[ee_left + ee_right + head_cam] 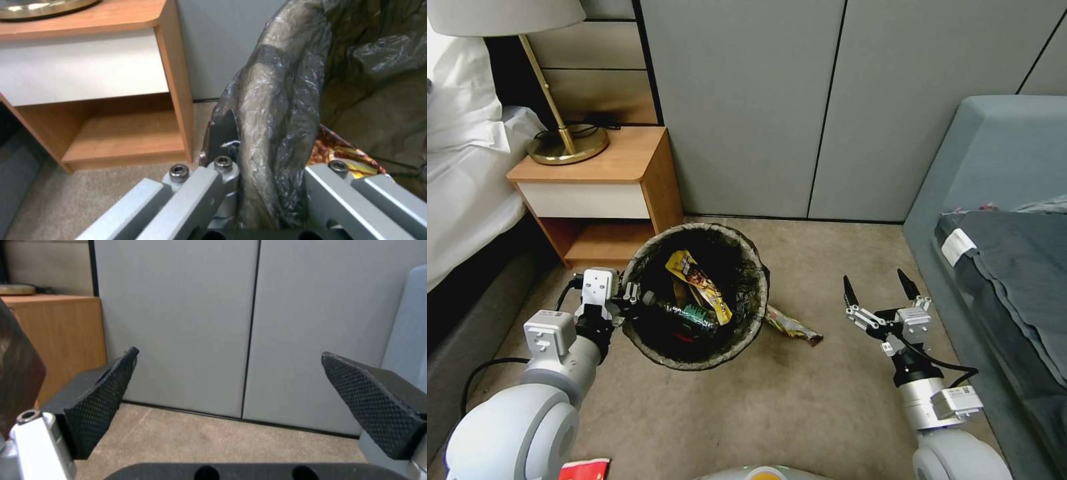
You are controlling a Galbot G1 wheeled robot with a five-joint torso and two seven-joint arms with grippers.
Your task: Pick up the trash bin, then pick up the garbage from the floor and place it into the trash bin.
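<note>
Clamped onto the rim of the trash bin [697,297], the left pincer [627,293] grips the bag-covered edge on the side nearest the bedside cabinet [597,193]. In the left wrist view, that rim [271,133] runs up between the two metal arms of the left pincer [267,186], with one dark fingertip [221,133] pressed against the outside of the crinkled brownish-black liner. Whether the bin rests on the carpet or hangs just above it cannot be told.

Inside the bin lie a yellow snack wrapper [700,283], standing slanted against the far side, and a clear bottle with a green label [690,315], lying across the bottom. A corner of the wrapper [342,155] also shows in the left wrist view, just behind the rim.

On the carpet, just beside the bin on its right, lies another snack wrapper [790,325], partly tucked under the bin's edge. A red-and-white piece of packaging [584,469] sits on the floor close to the robot's base, beside the left arm.

Well apart from the bin, the right pincer [880,287] hovers above bare carpet with its fingers spread wide and nothing between them; its textured black pads [100,400] point toward the grey wall panels [213,323]. A grey sofa [1000,173] stands at its right, and a brass lamp [564,143] rests on the cabinet top.
</note>
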